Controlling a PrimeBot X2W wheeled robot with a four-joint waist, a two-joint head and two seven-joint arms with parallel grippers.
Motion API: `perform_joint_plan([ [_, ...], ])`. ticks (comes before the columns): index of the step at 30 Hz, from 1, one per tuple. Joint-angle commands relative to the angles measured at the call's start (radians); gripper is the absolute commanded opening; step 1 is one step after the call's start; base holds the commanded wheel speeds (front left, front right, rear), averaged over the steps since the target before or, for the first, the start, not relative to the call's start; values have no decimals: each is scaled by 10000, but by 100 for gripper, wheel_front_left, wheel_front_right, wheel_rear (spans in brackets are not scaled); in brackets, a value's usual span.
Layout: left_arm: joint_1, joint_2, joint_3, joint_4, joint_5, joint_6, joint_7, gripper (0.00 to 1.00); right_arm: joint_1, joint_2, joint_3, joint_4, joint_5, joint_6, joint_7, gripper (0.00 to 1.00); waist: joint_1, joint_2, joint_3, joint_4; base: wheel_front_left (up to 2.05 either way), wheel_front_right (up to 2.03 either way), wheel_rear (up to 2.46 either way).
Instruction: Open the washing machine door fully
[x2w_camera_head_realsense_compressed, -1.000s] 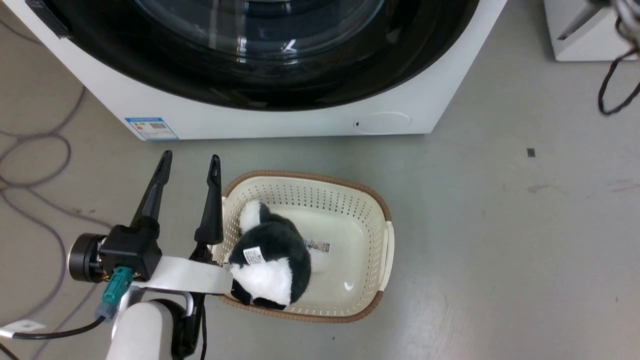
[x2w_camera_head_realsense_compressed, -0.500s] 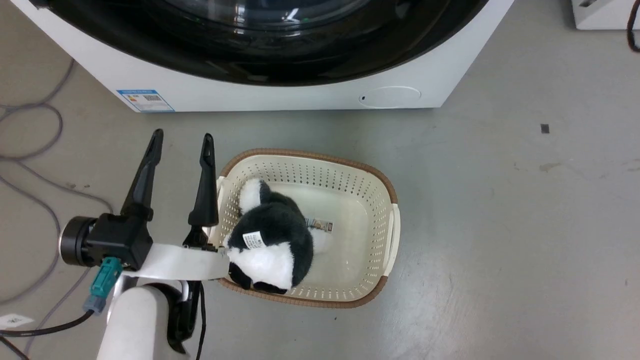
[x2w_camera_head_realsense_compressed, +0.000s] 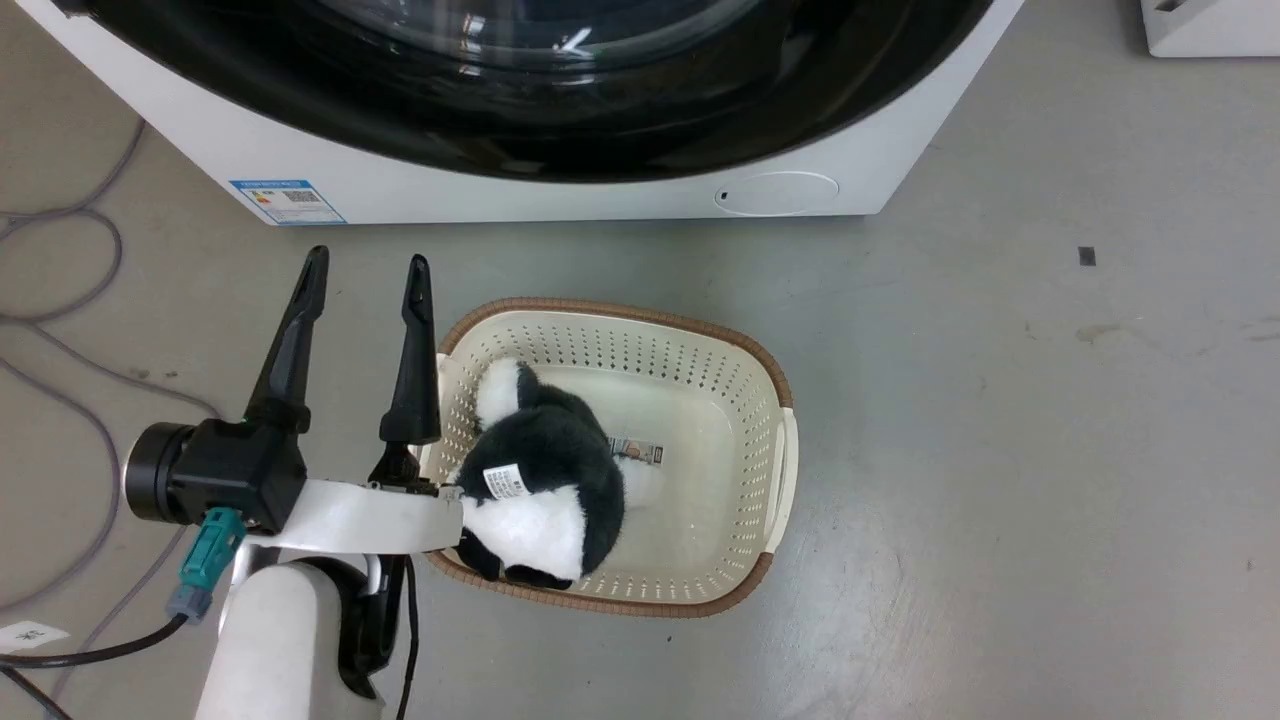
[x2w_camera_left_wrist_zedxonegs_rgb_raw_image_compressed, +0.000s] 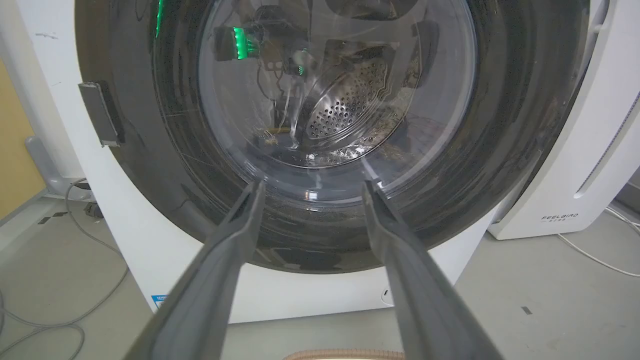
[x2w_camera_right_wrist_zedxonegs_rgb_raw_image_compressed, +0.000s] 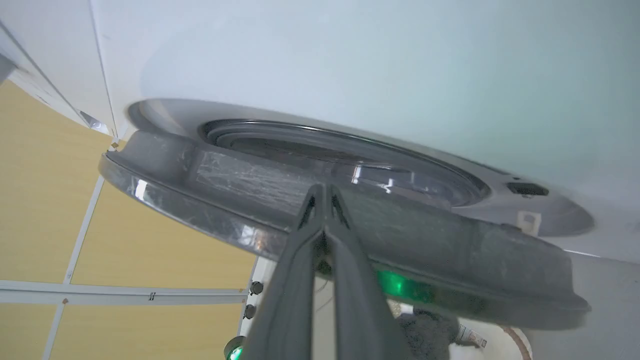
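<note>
At the washing machine door (x2w_camera_right_wrist_zedxonegs_rgb_raw_image_compressed: 425, 225) rim, our pressed-together right fingers (x2w_camera_right_wrist_zedxonegs_rgb_raw_image_compressed: 295, 290) grip nothing, may slip; left fingers (x2w_camera_head_realsense_compressed: 290, 345) gape empty.

Bright, even light; glare on glass

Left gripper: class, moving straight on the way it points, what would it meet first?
Probably the washing machine door, near its lower glass; nothing shows between it and the left gripper, though depth is unclear.
</note>
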Motion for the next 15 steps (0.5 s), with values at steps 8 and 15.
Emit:
perform_joint_plan([
  [8, 72, -97, -81, 328, 14, -27, -55, 100, 980, -10, 234, -825, 100, 12, 680, 0, 0, 0, -560, 21, 0, 0, 0],
  [15, 368, -135, -181, 597, 24, 27, -55, 100, 1811, -281, 421, -1643, 275, 12, 1071, 0, 0, 0, -1273, 35, 0, 0, 0],
])
